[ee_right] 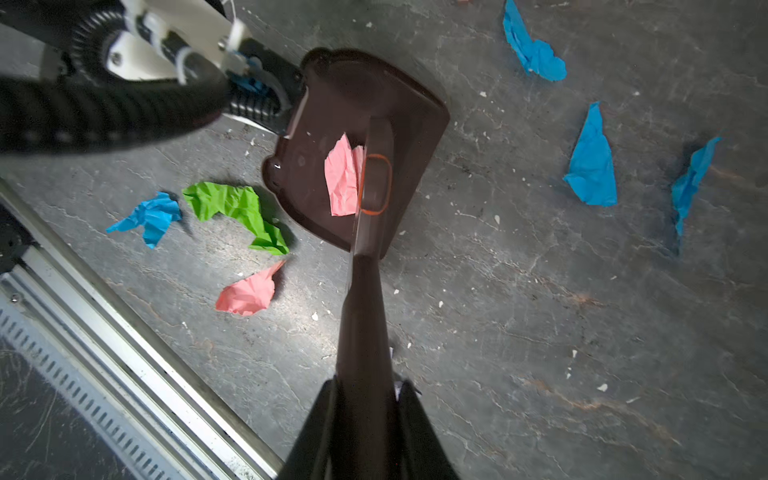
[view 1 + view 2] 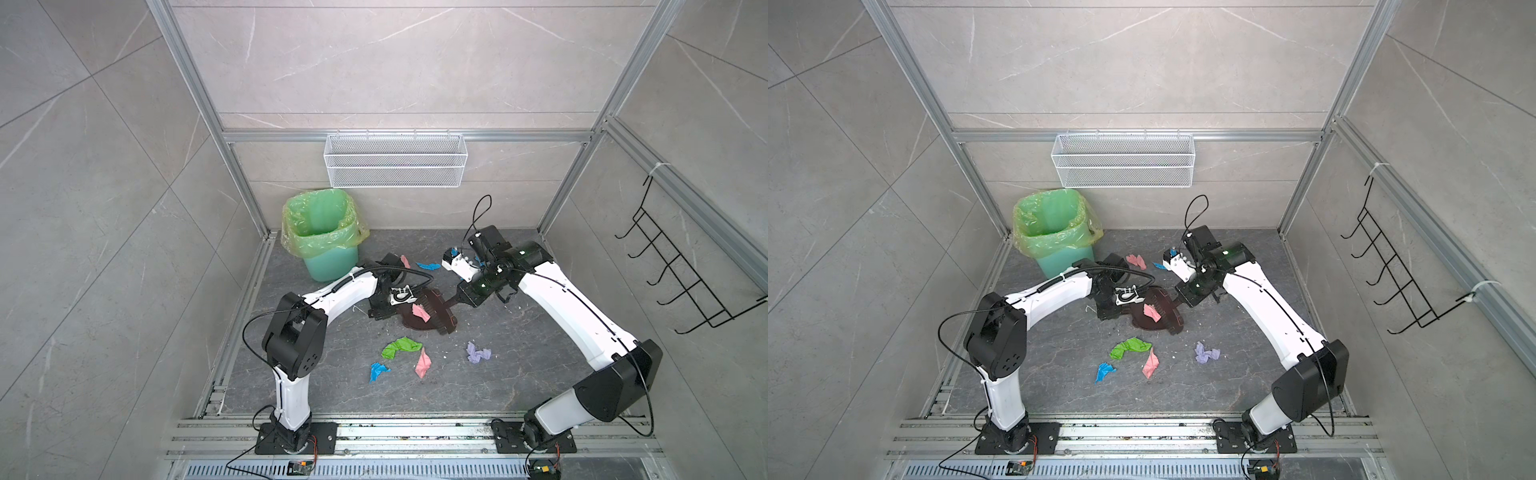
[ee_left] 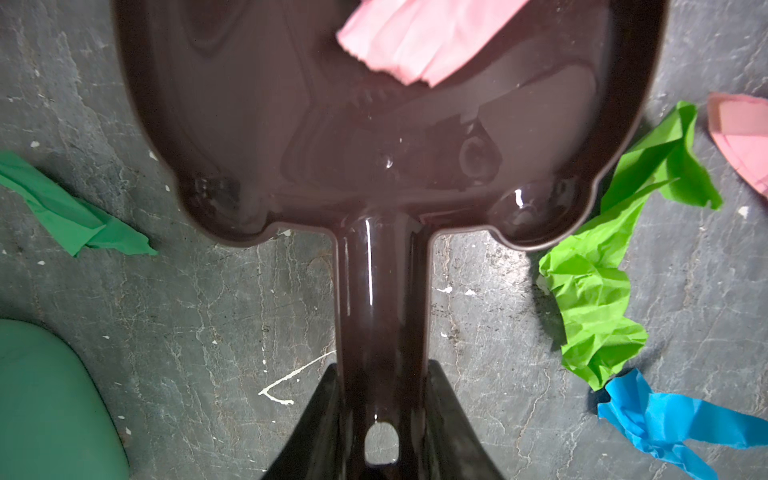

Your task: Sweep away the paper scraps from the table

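Left gripper (image 3: 382,368): jaws narrow, clamped on the handle of the dustpan (image 3: 291,124).
Dustpan position: on or just above the table (image 2: 498,374), mid-table; I cannot tell which.
Right gripper (image 1: 368,384): jaws tight around the handle of the brush (image 1: 365,307), whose head lies over the dustpan's open front.
Caught scrap: one pink scrap (image 1: 343,178) lies inside the dustpan against the brush head. It is ahead of both grippers, and between them in both top views.
Green scrap (image 2: 401,347): on the table just beside the dustpan's back rim, nearer the arm bases than either gripper.
Blue scrap (image 2: 377,370): just beside the green scrap, on its left in a top view.
Loose pink scrap (image 2: 423,363): near the green scrap, on the base side.
Lilac scrap (image 2: 478,353): apart from these, on the right arm's side, nearer the bases than the brush.
Far scraps (image 2: 428,266): one pink and three blue lie beyond the grippers, toward the back wall.
Bin (image 2: 332,266): green with a bag liner, in the back left corner, beyond the left gripper.
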`<act>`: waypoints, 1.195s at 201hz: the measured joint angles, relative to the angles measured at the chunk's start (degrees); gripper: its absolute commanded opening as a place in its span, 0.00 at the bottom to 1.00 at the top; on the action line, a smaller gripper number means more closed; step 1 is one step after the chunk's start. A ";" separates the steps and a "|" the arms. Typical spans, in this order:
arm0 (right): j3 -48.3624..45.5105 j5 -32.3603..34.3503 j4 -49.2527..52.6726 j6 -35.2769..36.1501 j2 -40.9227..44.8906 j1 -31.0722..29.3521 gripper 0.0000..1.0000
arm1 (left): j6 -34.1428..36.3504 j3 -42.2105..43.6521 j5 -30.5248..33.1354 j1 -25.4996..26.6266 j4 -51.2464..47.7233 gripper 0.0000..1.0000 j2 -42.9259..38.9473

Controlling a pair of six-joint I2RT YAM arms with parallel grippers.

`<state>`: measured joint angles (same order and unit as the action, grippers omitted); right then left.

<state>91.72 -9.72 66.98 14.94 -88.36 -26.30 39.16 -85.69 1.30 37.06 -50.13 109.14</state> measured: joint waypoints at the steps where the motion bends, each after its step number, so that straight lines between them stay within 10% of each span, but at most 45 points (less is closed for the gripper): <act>1: 0.00 -0.11 -0.02 -0.13 0.07 0.00 0.00 | 0.00 0.00 0.00 0.00 0.00 0.00 0.00; 54: 0.13 3.30 -0.57 -5.03 3.91 0.00 0.00 | 0.61 1.79 -0.42 -0.02 1.20 0.00 -0.26; 171: 6.43 33.73 21.16 -26.64 8.37 -0.04 0.00 | 5.03 -0.79 -4.63 -0.02 -3.10 0.00 -0.96; 240: -5.70 31.98 22.67 -36.44 10.75 -0.04 0.00 | 8.00 -1.09 -6.23 -0.02 -4.17 0.00 -0.94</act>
<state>86.02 22.26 89.65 -21.50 -77.60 -26.35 47.16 -86.78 -4.93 37.04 -54.30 108.20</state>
